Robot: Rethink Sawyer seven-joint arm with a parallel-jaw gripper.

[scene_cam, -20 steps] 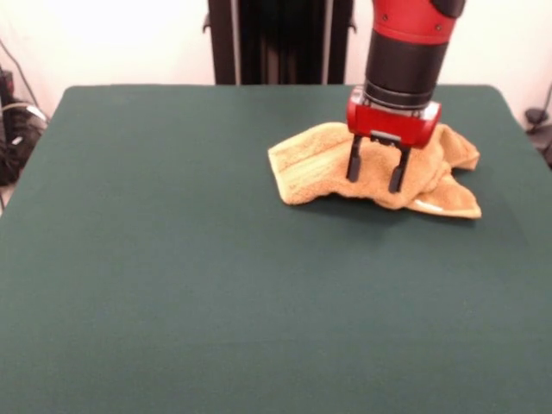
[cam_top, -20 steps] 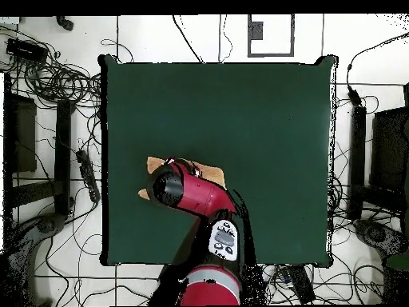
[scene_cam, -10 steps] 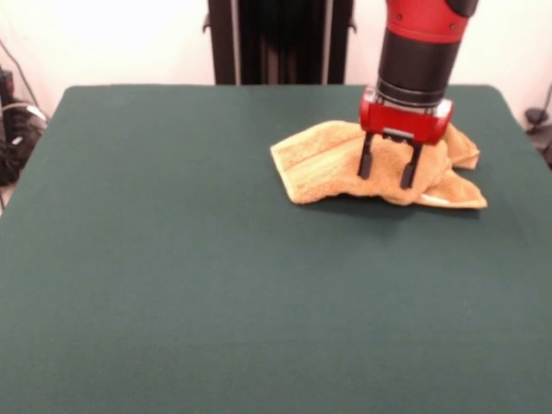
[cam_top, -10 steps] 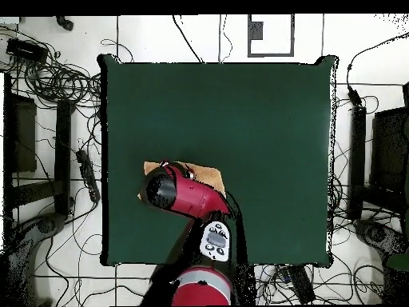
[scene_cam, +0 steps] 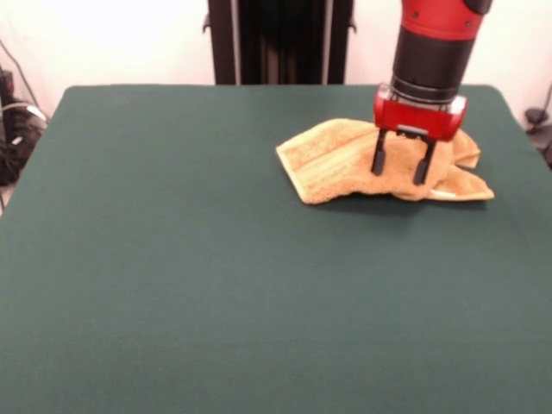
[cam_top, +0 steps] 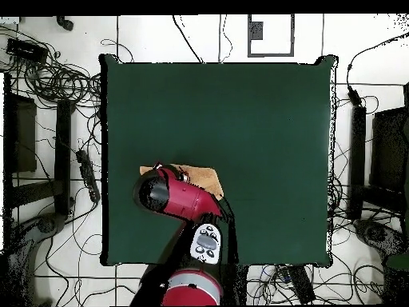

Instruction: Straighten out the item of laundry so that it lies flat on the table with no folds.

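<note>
Towel (scene_cam: 345,159): orange-tan, bunched and folded, far right part of surface (scene_cam: 216,285); pale strip at its right front edge, no writing legible. Claw (scene_cam: 400,166): two black fingers spread apart, tips down against towel's raised middle, nothing pinched between them. Arm (cam_top: 180,196) covers most of towel from overhead (only strip (cam_top: 200,173) shows). Cables (cam_top: 56,76) on floor beside surface. Broad open green surface elsewhere; towel near one side edge.

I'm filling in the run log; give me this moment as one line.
gripper: open, fingers down on towel | towel: bunched, folded, not flat | table: towel near robot-side edge | task: not done
</note>
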